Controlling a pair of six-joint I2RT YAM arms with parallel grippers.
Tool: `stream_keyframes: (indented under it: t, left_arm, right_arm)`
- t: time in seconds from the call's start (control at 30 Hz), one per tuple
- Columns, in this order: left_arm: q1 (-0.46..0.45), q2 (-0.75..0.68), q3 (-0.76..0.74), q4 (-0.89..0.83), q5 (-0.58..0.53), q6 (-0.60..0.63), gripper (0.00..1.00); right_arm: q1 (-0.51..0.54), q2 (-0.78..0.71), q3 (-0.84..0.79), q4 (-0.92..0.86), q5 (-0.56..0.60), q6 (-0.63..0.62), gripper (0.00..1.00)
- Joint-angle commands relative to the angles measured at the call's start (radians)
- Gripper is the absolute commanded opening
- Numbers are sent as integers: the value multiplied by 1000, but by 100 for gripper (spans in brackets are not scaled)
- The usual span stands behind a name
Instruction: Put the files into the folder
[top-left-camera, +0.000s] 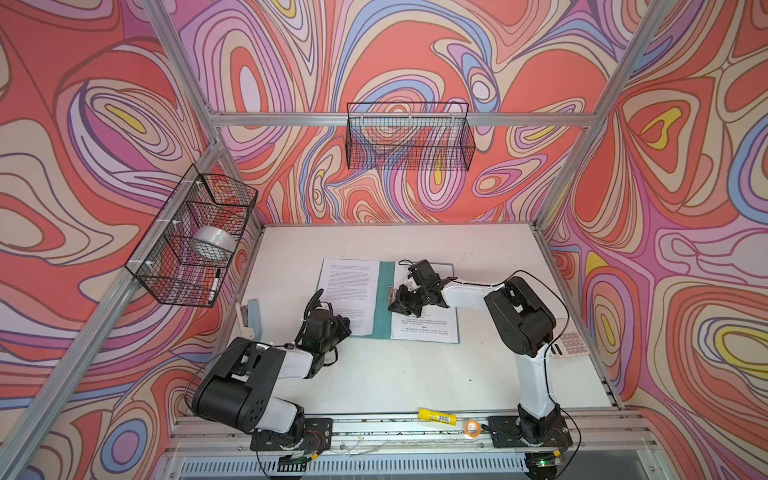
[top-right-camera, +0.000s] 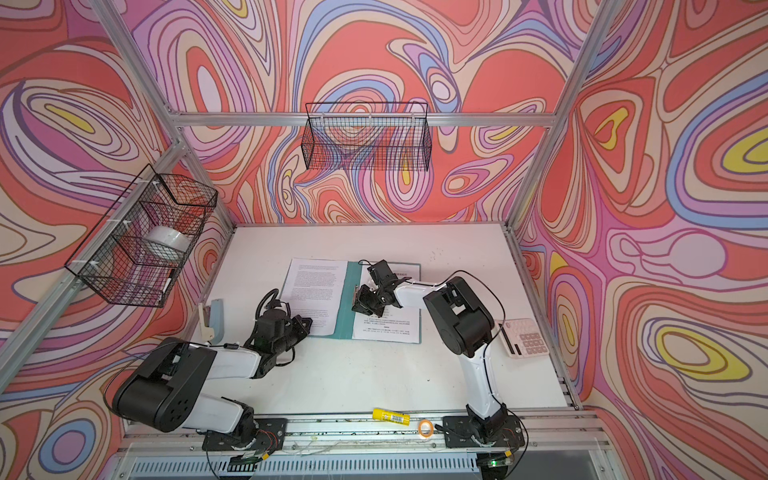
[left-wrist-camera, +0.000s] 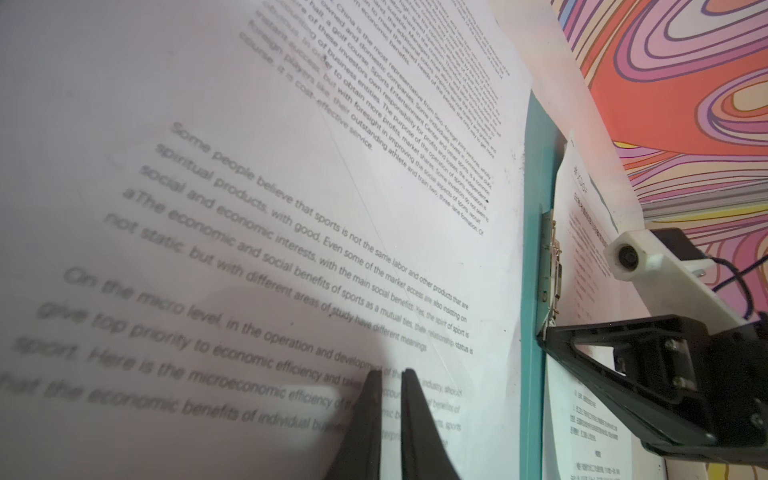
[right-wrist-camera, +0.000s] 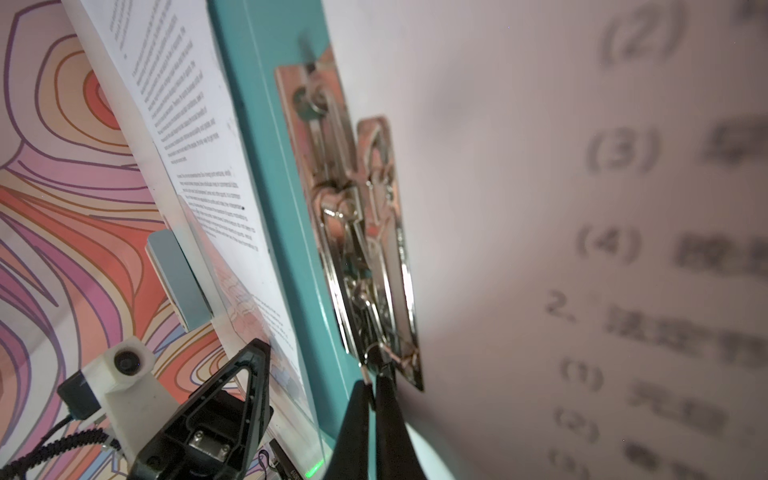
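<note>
The teal folder (top-left-camera: 382, 299) (left-wrist-camera: 536, 208) lies open and flat mid-table in both top views. One of the files, a sheet of English text (top-left-camera: 349, 282) (left-wrist-camera: 291, 166), covers its left half. Another sheet, in Chinese print (top-left-camera: 428, 328) (right-wrist-camera: 540, 166), covers the right half. A metal clip (top-left-camera: 390, 291) (right-wrist-camera: 365, 216) sits by the spine. My left gripper (top-left-camera: 348, 329) (left-wrist-camera: 390, 372) is slightly open, holding nothing, its tips low over the left sheet's near part. My right gripper (top-left-camera: 392, 307) (right-wrist-camera: 373, 380) is shut on the near end of the clip's wire lever.
A grey-blue and cream stapler (top-left-camera: 251, 320) lies at the table's left edge and a calculator (top-left-camera: 571, 345) at the right edge. On the front rail rest a yellow glue stick (top-left-camera: 436, 415) and an orange tape ring (top-left-camera: 472, 427). Wire baskets (top-left-camera: 407, 137) (top-left-camera: 195, 237) hang on the walls.
</note>
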Motion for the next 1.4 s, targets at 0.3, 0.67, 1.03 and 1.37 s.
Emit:
stream_keyframes:
  t: [0.3, 0.67, 1.03, 1.37]
  left_arm:
    - [-9, 214, -41, 33, 78, -58, 10]
    - [-9, 55, 3, -157, 55, -6, 11]
    - [-9, -188, 82, -417, -5, 65, 41]
    - [-9, -507, 189, -721, -181, 159, 64]
  right_arm:
    - [24, 87, -45, 138, -51, 256, 0]
    - [23, 77, -74, 247, -96, 321, 0]
    - [22, 13, -27, 17, -6, 109, 0]
    - [-5, -50, -119, 18, 46, 35, 0]
